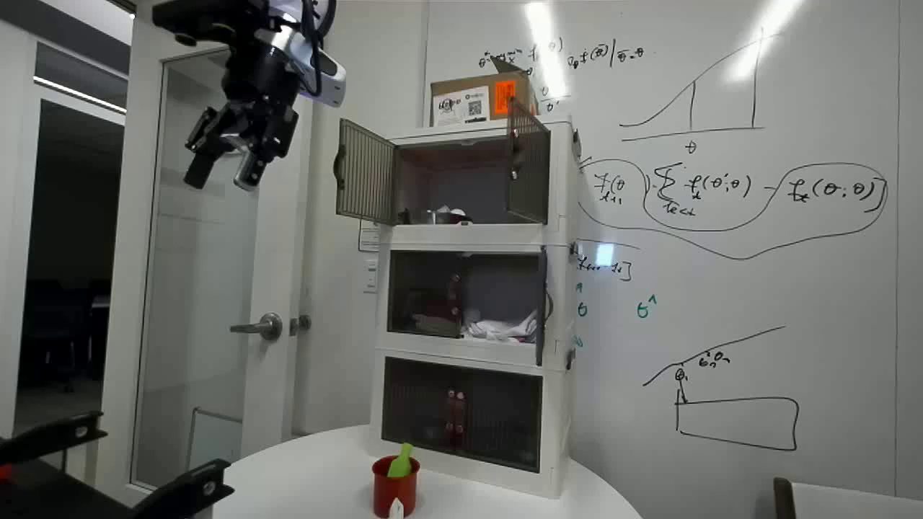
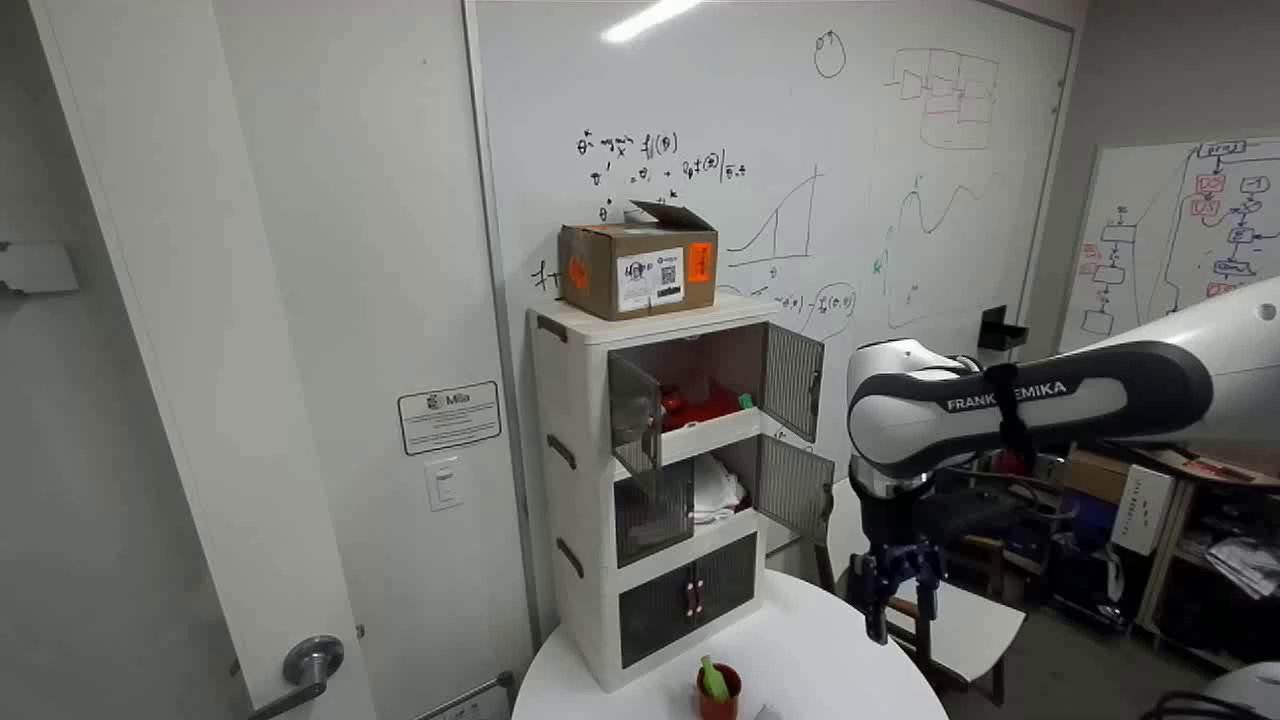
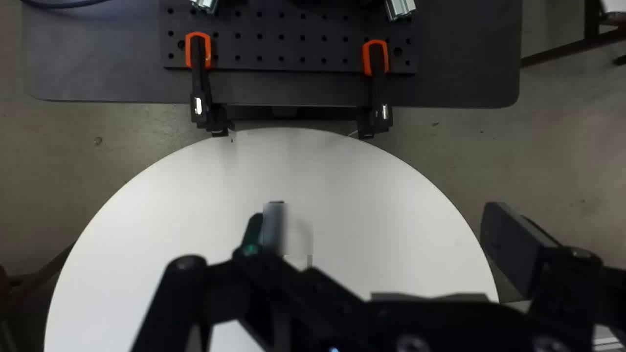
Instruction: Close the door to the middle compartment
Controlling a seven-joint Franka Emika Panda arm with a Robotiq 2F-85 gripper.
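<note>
- Location: the middle compartment (image 1: 501,285) is the central cell of the tall white cabinet (image 1: 469,235), which stands on a round white table (image 1: 310,468).
- Doors, middle compartment: the right-hand door (image 2: 795,487) is swung outward, its ribbed face visible to me in an exterior view. The left-hand door (image 1: 424,288) lies shut across its half.
- Contents: a crumpled white cloth (image 1: 497,329) lies in the uncovered half. I cannot make out the dim shape behind the left-hand door.
- Gripper (image 1: 224,175): released, fingers spread and directed downward, apart from the cabinet and both doors. The arm (image 2: 1060,400) enters from the picture's right edge in an exterior view.
- Adjacent cells: the upper compartment (image 1: 476,180) has both doors swung outward; the lower compartment (image 1: 501,422) has both doors shut.
- Cabinet top: a cardboard box (image 2: 595,275) with a raised flap.
- Table, in front of the cabinet: a red cup (image 1: 393,490) holding a green utensil (image 1: 401,461), tilted.
- Wrist view: two clamps (image 3: 199,80) at the edge of a dark platform (image 3: 98,73).
</note>
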